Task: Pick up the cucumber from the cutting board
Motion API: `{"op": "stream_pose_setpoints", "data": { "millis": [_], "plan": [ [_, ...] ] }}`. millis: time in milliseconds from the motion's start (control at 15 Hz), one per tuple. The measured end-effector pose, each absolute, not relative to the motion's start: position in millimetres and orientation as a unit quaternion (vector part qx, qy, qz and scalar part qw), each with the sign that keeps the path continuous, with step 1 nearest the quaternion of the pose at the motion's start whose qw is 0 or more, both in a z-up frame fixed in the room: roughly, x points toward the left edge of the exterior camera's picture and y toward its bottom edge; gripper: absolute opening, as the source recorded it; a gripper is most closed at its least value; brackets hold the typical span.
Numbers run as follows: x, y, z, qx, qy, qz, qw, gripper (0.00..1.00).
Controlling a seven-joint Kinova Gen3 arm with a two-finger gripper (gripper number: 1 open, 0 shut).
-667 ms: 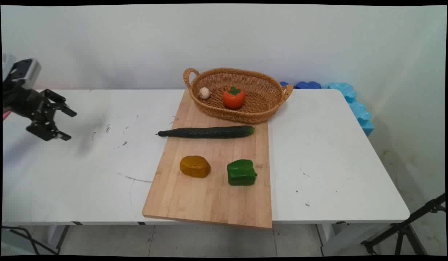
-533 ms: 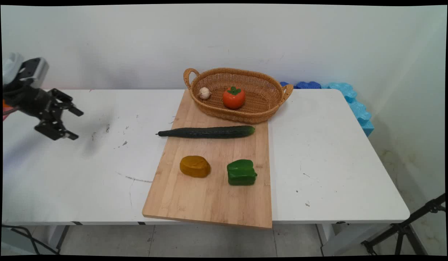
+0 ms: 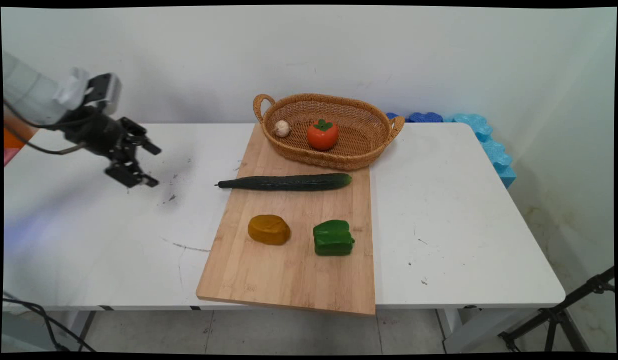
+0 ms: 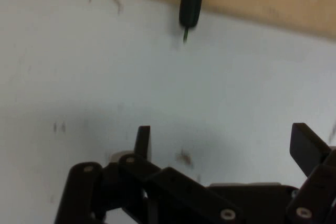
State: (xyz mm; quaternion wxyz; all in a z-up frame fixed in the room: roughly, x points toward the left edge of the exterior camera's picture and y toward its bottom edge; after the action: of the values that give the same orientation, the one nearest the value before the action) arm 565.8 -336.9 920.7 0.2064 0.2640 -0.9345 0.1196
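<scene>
My gripper [image 3: 153, 165] hangs open over the bare white table [image 3: 88, 225] at the left, holding nothing. In the hand view my gripper [image 4: 223, 145] shows its two fingers spread wide above scuffed table top. The nearest thing is a long dark green cucumber [image 3: 284, 182]; its stem tip [image 4: 189, 9] pokes past the left edge of the wooden cutting board [image 3: 288, 280], to the right of the gripper. Also on the board lie a mustard-yellow lump [image 3: 268, 229] and a green bell pepper [image 3: 333, 238].
A wicker basket [image 3: 359, 150] stands at the board's far end with a garlic bulb [image 3: 282, 128] and an orange-red persimmon [image 3: 322, 134] inside. Blue foam [image 3: 489, 145] lies past the table's far right corner. A tripod leg [image 3: 559, 312] stands at the lower right.
The gripper has moved to the right and slightly away from the near side, closer to the cucumber's stem end. Its fingers stay open. Nothing on the board or in the basket has moved.
</scene>
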Motion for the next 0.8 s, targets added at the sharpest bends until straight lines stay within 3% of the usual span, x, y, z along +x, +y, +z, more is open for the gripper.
{"op": "stream_pose_setpoints", "data": {
  "millis": [800],
  "plan": [
    [434, -409, 887, 0.274, -0.926, 0.132, 0.224, 1.00]
  ]
}}
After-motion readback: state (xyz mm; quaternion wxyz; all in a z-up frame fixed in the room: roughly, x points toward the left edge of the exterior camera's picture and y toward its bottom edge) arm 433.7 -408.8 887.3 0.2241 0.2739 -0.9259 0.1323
